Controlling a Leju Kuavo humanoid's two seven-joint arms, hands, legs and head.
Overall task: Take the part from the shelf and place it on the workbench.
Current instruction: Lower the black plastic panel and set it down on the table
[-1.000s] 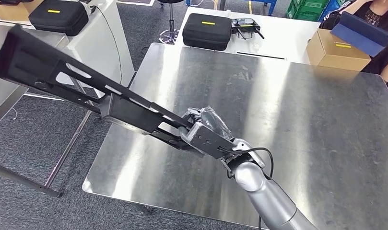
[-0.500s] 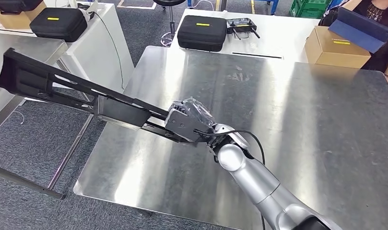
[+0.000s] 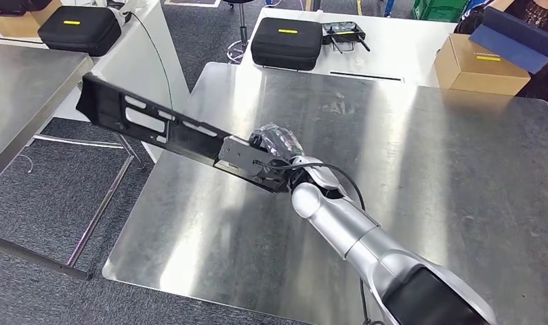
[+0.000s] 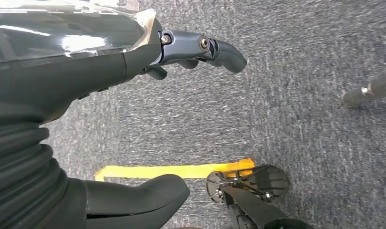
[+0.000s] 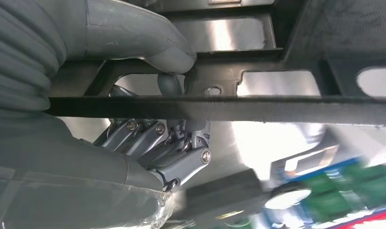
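Note:
My right hand [image 3: 274, 150] grips one end of the part [image 3: 164, 128], a long black metal bracket with several slots. The part is held in the air above the steel workbench [image 3: 420, 176], and its far end sticks out past the bench's left edge toward the shelf [image 3: 20, 95]. In the right wrist view the thumb [image 5: 148, 38] presses one side of the part's frame [image 5: 257, 107] and the fingers [image 5: 167, 143] curl round the other side. My left hand [image 4: 133, 57] hangs over grey carpet, its fingers apart with nothing in it.
A white table behind the bench carries a black case [image 3: 287, 42], a controller [image 3: 344, 34] and a cardboard box [image 3: 479, 66]. A person with a blue folder [image 3: 518, 34] sits at the far right. Another black case [image 3: 71, 28] lies at the far left.
The right hand has carried the part down, farther in over the bench, and the part's far end has swung away from the shelf. The camera view has shifted slightly.

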